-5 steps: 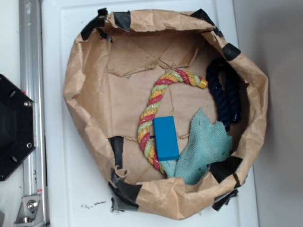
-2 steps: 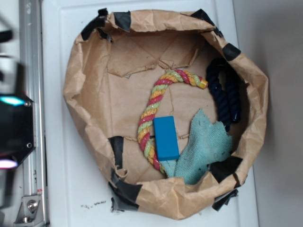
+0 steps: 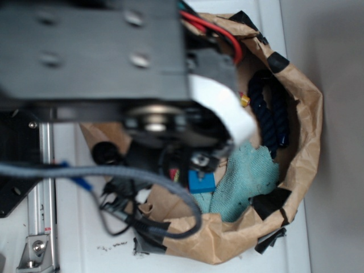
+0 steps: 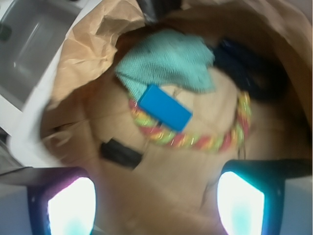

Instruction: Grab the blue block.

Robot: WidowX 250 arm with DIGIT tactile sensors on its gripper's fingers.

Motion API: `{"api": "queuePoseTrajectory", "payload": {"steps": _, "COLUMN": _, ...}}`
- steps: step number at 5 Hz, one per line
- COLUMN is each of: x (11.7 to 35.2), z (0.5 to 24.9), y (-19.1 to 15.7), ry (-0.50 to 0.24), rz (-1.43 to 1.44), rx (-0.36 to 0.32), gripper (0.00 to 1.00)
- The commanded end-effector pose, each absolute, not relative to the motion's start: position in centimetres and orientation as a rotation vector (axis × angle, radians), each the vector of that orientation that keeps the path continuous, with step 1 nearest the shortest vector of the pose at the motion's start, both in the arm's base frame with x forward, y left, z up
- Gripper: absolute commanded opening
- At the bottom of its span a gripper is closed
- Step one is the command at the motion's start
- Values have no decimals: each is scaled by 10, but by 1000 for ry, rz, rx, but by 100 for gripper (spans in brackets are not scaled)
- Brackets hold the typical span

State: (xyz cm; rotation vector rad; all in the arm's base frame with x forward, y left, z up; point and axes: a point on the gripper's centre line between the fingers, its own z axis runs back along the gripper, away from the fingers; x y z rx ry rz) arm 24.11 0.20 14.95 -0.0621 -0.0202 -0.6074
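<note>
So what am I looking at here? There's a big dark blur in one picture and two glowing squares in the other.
The dark blur is a robot arm, seen by a camera above it. The other picture comes from a camera on the arm's wrist, looking down past its gripper; the glowing squares are its two fingers, standing apart with nothing between them. Below is a brown paper basket holding a blue block, which lies across a striped rope and against a teal cloth. A dark navy rope lies at the side. The arm holds nothing yet.
</note>
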Motion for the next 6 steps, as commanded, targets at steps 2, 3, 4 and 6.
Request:
{"api": "queuePoseTrajectory", "payload": {"steps": 2, "x": 245, "z": 102, "y": -4, "ry": -63, "rz": -997, "rx": -20, "gripper": 100}}
{"api": "queuePoseTrajectory", "payload": {"steps": 3, "x": 245, "z": 102, "y": -4, "ry": -63, "rz": -997, "rx": -20, "gripper": 100}}
{"api": "queuePoseTrajectory", "payload": {"steps": 4, "x": 245, "z": 102, "y": -4, "ry": -63, "rz": -997, "rx": -20, "gripper": 100}}
{"api": "queuePoseTrajectory", "payload": {"steps": 6, "x": 272, "z": 115, "y": 10, "ry": -122, "rz": -979, "rx": 41, "gripper": 100}}
